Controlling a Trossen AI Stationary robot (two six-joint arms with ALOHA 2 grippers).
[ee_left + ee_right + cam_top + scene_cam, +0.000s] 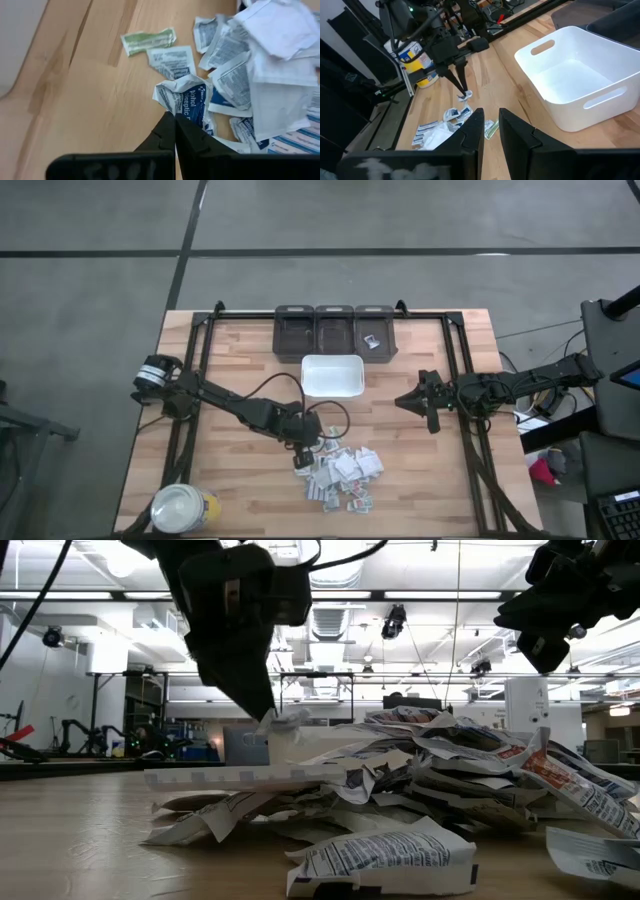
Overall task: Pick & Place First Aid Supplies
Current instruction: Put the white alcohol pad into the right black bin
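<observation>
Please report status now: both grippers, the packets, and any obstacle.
Left gripper shut on crumpled white-and-blue paper packet at pile edge. Right gripper waits apart, empty. White rectangular plastic tray empty. Nothing in the way.

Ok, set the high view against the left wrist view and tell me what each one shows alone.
High view only: the whole white tray, the three dark bins, the yellow jar, and the right gripper waiting right of the tray, holding nothing. Left wrist view only: the print on a blue-and-white alcohol packet pinched in the shut left gripper, and a green sachet. Both show the packet pile on the wooden table.
</observation>
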